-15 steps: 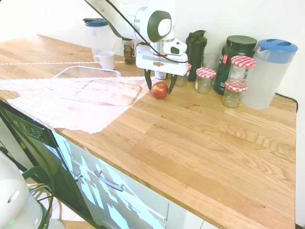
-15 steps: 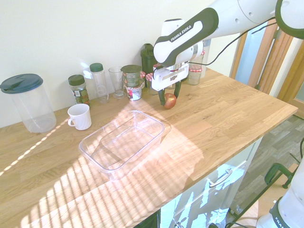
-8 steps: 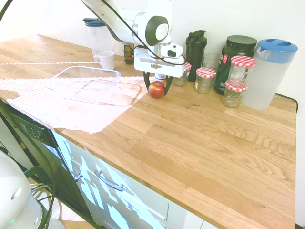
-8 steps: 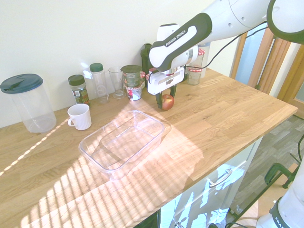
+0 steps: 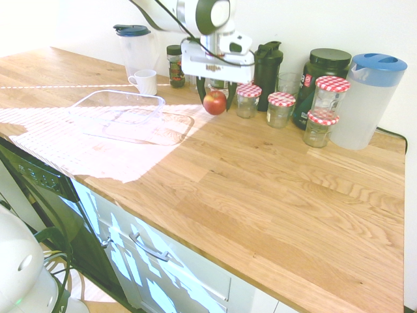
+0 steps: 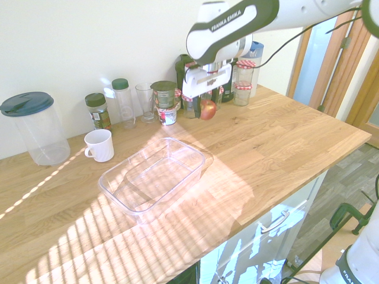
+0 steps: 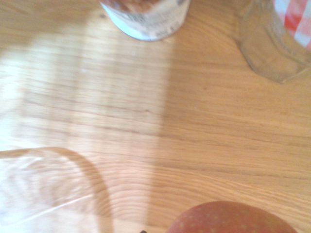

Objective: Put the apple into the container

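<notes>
1. Apple (image 5: 214, 102) was what we saw held between the two dark fingers of the gripper (image 5: 215, 103), lifted clear of the wooden counter (image 5: 273, 189); the jaws were closed on its two sides.
2. In the second exterior view we saw the same apple (image 6: 208, 109) in the air, with the gripper (image 6: 206, 109) pointing down and the white arm above it.
3. We found the container (image 5: 124, 116) lying on the counter at about 9 o'clock from the apple in the first exterior view; it was near but apart from it, and nothing was inside.
4. In the second exterior view the container (image 6: 154, 177) was at about 7 o'clock from the apple, in a sunny patch of the counter.
5. We noticed a white mug (image 5: 144, 81) behind the container, and a small jar with a red-checked lid (image 5: 247, 100) just beside the apple at 3 o'clock.
6. We saw more jars, a dark bottle (image 5: 267, 66) and a pitcher with a blue lid (image 5: 365, 99) standing along the wall.
7. In the wrist view we could see the red top of the apple (image 7: 233, 218), a rounded corner of the container (image 7: 46, 187) and a blurred jar (image 7: 274, 41).
</notes>
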Controlling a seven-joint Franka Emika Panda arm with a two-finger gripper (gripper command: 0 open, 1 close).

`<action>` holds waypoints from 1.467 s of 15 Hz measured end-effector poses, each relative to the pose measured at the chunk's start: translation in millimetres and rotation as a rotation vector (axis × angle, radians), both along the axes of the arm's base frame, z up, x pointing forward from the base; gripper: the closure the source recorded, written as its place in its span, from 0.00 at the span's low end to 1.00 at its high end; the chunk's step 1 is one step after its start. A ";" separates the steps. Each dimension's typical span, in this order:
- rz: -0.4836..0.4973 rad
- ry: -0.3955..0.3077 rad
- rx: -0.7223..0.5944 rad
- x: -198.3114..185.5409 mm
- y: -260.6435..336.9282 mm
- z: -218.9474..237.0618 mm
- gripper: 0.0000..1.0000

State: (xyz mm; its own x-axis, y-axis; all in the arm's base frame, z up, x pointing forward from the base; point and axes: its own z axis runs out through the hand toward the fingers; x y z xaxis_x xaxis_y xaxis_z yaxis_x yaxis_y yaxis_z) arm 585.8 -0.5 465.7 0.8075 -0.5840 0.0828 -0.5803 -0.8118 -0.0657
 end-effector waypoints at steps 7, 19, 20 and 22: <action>0.121 -0.017 0.034 -56.0 147.7 7.4 1.00; 0.151 0.044 0.020 -78.1 196.5 -98.3 0.00; 0.148 0.045 0.017 -77.2 196.4 -101.9 0.00; 0.145 0.044 0.016 -76.1 195.4 -104.1 0.00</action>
